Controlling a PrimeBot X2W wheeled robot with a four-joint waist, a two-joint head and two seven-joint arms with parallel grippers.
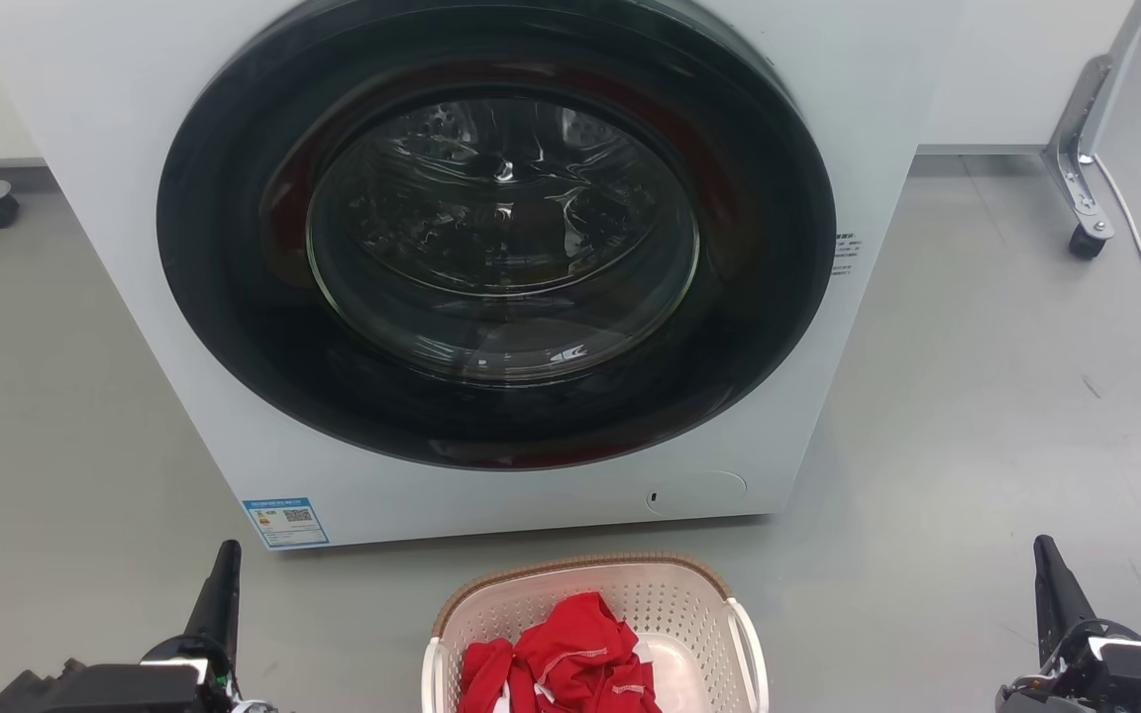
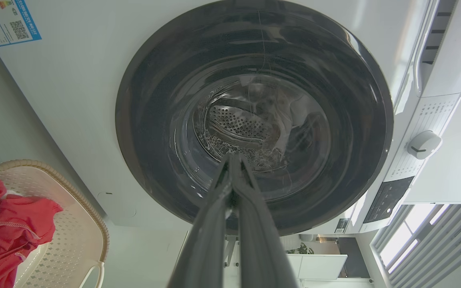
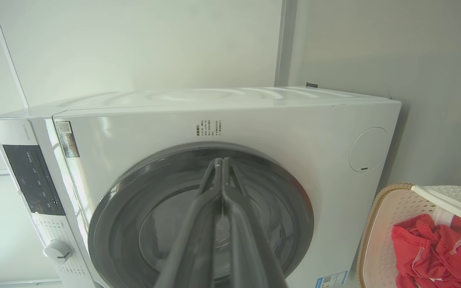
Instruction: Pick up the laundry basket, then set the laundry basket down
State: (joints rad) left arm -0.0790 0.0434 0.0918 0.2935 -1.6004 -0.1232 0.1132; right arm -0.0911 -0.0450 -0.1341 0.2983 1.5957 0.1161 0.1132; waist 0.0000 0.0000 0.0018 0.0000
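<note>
I see the laundry basket (image 1: 681,598) resting on the floor (image 1: 977,416), near me, just before the washer (image 1: 125,198). It sits between my empty, clenched left claw (image 1: 230,551) and right claw (image 1: 1045,551), touching neither. That fits either a lift to come or a finished set-down. It is cream, perforated, brown-rimmed, holding red clothing (image 1: 570,654).

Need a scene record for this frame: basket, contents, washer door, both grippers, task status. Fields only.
basket: laundry basket on the floor, just in front of the washer
contents: red clothes
door: washer door closed
left: left gripper shut, empty, left of the basket, not touching it
right: right gripper shut, empty, right of the basket, not touching it
status: basket on the floor, not held
</note>
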